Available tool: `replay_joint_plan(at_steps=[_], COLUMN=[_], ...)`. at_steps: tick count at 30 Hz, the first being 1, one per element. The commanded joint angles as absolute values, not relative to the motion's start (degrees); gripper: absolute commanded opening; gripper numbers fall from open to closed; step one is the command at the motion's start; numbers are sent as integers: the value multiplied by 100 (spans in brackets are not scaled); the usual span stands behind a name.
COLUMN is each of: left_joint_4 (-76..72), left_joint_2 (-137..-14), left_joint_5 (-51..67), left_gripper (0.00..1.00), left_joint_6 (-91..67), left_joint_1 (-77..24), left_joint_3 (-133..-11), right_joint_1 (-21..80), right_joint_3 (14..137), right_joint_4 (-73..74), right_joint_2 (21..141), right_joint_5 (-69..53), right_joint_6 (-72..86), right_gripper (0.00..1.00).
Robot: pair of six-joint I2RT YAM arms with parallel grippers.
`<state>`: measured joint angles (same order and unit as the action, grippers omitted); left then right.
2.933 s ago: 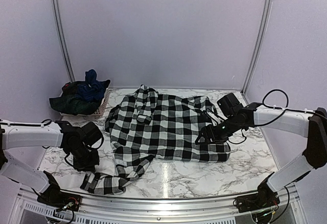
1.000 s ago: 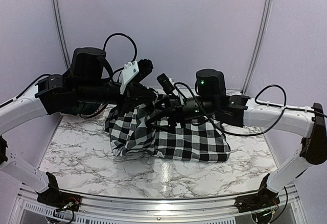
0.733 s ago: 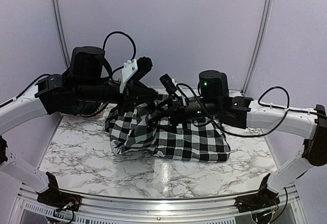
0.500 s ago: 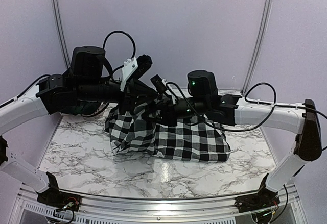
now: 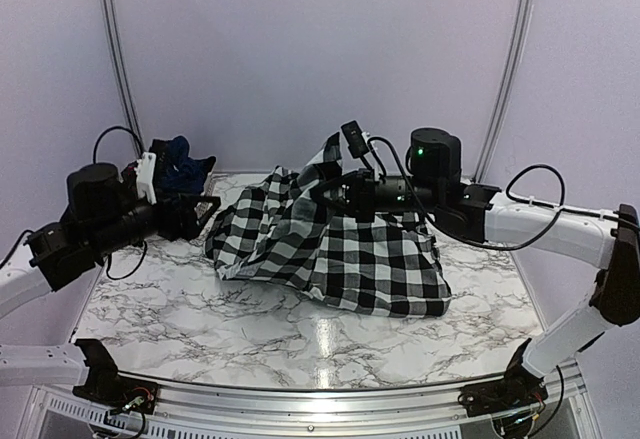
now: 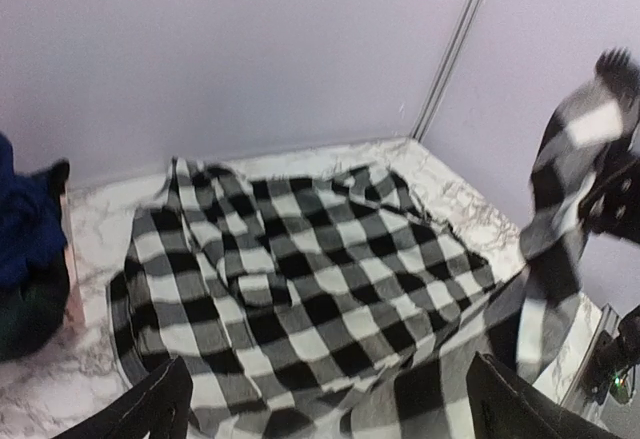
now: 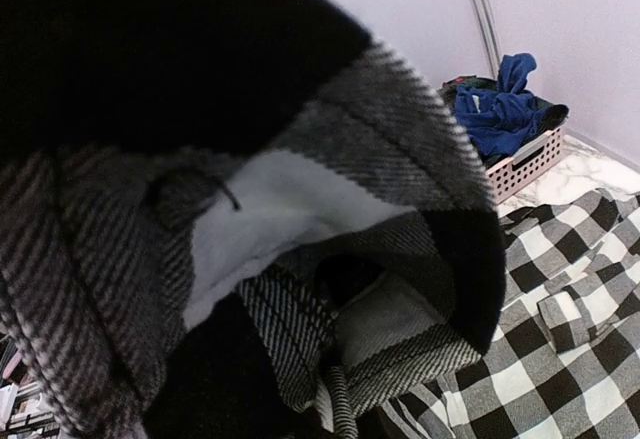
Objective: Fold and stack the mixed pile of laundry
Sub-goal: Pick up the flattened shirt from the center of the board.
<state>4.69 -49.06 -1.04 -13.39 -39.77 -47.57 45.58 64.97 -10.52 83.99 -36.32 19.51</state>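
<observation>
The right gripper (image 5: 338, 181) is clenching a fold of the black-and-white large-check cloth shirt (image 5: 340, 254) and holding it up. The rest of the shirt is lying crumpled on the white marble tabletop (image 5: 200, 319), just right of the pink slatted plastic basket (image 7: 528, 164). The left gripper (image 5: 208, 209) is hovering just beside that basket, jaws spread wide and gripping nothing. A plain navy blue T-shirt (image 7: 500, 109) is sitting heaped in the basket on a dark plaid garment (image 6: 25, 319).
</observation>
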Motion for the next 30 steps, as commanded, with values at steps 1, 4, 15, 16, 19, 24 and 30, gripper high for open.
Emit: replay_joint_plan(at_steps=[1, 4, 15, 16, 19, 24, 30], left_joint_4=[321, -397, -719, -773, -811, -882, -1053], left_joint_2=[-4830, -4851, -6818, -7025, -7511, -7893, -7928], left_joint_5=[291, 866, 2128, 2223, 2416, 2589, 2945], left_gripper=[99, 99, 99, 99, 99, 88, 40], left_joint_6=[-1804, -1631, -1141, -1165, -1313, -1312, -1275], left_joint_1=[-3937, -3946, -4358, -4387, -4424, -4422, -4359], left_joint_3=[-3847, -3655, -5658, -5831, -6321, -6612, -6566], right_joint_1=[4369, 4353, 4407, 4434, 4477, 4474, 4461], right_joint_3=[6647, 6818, 7388, 7477, 7689, 7823, 7868], right_joint_4=[-1366, -1309, -1040, -956, -841, -765, -704], right_joint_2=[8398, 8514, 8876, 8942, 9058, 9069, 9023], right_joint_5=[-3637, -3782, -3942, -3946, -3991, -3977, -4012], right_joint_6=[2058, 2022, 1686, 1622, 1442, 1294, 1233], right_gripper=[0, 0, 0, 0, 1, 1, 4])
